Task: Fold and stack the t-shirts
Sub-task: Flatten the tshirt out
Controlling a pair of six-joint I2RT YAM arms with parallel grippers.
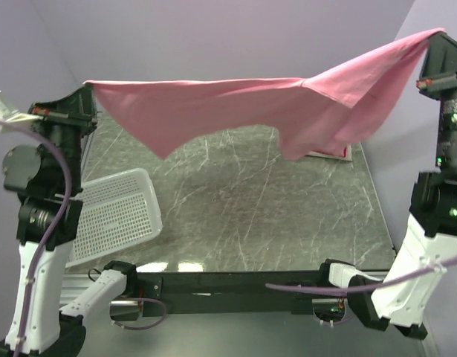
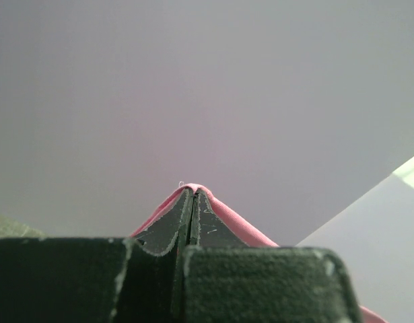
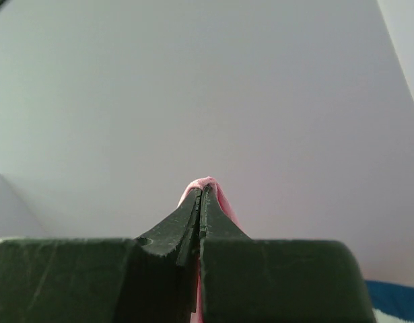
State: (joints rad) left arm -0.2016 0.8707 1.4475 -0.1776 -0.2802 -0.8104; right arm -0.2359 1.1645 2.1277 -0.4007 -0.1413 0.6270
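Observation:
A pink t-shirt hangs stretched in the air between my two grippers, high above the dark marble table. My left gripper is shut on its left corner. My right gripper is shut on its right corner, held higher. The shirt's lower edge droops toward the table to the left and right of the middle. In the left wrist view the shut gripper pinches pink cloth. In the right wrist view the shut gripper pinches pink cloth. A folded garment lies at the table's far right, mostly hidden behind the shirt.
A white perforated tray sits at the table's left edge, tilted. Purple walls enclose the back and sides. A strip of blue striped fabric shows at the bottom right of the right wrist view.

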